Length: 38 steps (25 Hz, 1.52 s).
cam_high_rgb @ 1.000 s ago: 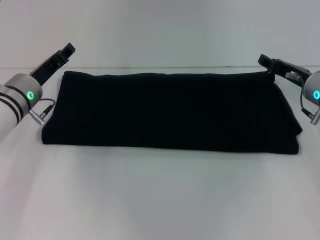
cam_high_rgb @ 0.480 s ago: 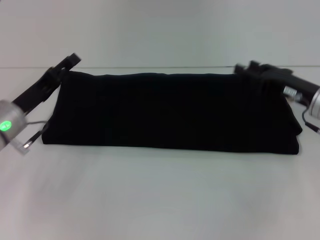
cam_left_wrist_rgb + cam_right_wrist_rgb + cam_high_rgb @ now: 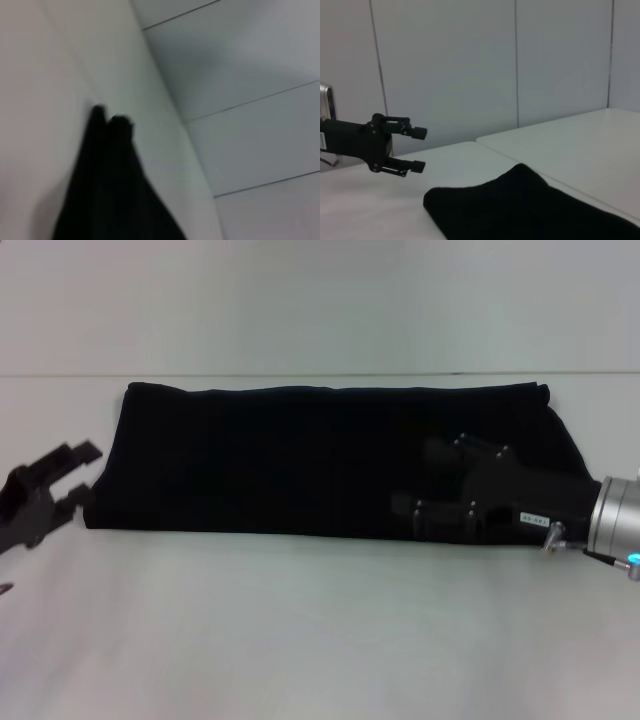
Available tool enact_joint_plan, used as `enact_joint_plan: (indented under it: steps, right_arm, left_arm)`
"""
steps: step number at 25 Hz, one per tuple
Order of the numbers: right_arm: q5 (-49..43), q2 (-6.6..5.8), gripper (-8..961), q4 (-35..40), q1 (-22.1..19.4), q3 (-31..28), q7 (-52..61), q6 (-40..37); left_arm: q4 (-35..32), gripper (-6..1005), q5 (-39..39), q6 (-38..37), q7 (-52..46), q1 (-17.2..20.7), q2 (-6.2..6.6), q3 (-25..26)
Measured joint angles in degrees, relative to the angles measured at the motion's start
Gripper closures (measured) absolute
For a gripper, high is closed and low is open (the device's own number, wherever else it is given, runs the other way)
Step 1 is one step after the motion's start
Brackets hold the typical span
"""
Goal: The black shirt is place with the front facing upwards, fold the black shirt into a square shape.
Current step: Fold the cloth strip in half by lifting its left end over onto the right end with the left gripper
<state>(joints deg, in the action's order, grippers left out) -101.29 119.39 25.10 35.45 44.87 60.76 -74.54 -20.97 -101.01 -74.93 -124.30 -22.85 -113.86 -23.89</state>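
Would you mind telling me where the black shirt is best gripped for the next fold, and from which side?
Probably at its short ends. The black shirt lies flat as a long band across the table, so folding one end over the other would make it squarer. The open left gripper sits by the left end's near corner; the open right gripper hovers over the shirt's right half. Come in low from outside, sliding a finger under the edge.

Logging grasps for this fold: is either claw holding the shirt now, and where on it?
Nothing is held. The left claw is open beside the black shirt, clear of its edge; the right claw, open too, hangs over the shirt's right half.
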Motion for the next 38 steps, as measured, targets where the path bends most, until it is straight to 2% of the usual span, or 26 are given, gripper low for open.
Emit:
enact_joint_plan:
  steps: [1,6,16,29,38]
  right_arm:
    - [0.00,0.10,220,-0.12,-0.10,0.20,-0.17,0.01]
    - [0.01,0.35,15,-1.17,-0.43,0.38,-1.28,0.55]
    - [0.07,0.40,10,-1.57,-0.51,0.54,-1.34,1.30]
    - [0.20,0.40,9,-1.54,-0.45,0.57,-1.35,1.28]
    - [0.15,0.46,10,-1.89,-0.37,0.57,-1.35,1.18]
  left_arm:
    - [-0.87,233,-2.19,-0.42,-2.25,0.50,0.12,0.07]
    - [-2.25,233,-8.68,0.31,-8.46,1.09,0.99,1.19]
    - [0.53,232,-10.85,7.54,-10.55,-1.73,1.54,0.87]
    - [1.87,232,-11.00,14.01,-10.64,-3.91,1.13,0.60]
    - [2.81,233,-11.05,16.81,-10.04,-6.70,-0.14,0.47]
